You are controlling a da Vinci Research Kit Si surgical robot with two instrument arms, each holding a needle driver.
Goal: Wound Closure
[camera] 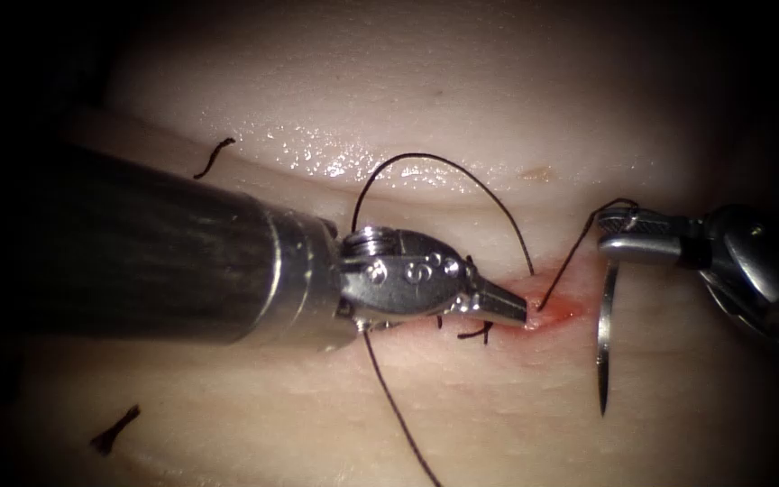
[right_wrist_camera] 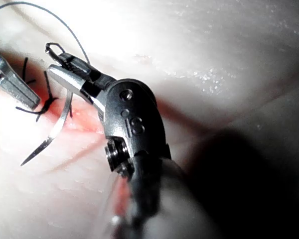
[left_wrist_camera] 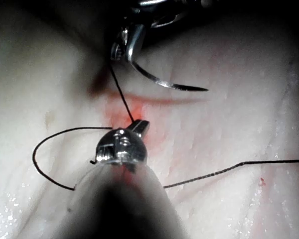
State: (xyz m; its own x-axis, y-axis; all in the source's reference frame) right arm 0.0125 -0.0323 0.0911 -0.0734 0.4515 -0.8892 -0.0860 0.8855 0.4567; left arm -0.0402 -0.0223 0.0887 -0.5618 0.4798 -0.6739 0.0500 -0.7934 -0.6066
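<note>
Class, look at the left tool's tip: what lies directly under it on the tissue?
Under the left tool lie the cut with red fluid and dark thread ends; the tissue beneath its body is covered.

The endoscope looks down from above and in front at the cut (camera: 552, 311) in the tissue (camera: 498, 108), close in, with the left end effector (camera: 507, 309) entering from picture left and the right end effector (camera: 619, 230) from picture right. The left wrist camera sights along its shaft at very short range, facing the right end effector (left_wrist_camera: 123, 50) across the cut. The right wrist camera peers past its own wrist toward the needle (right_wrist_camera: 52, 132). All three share the reddened cut and the needle
</note>
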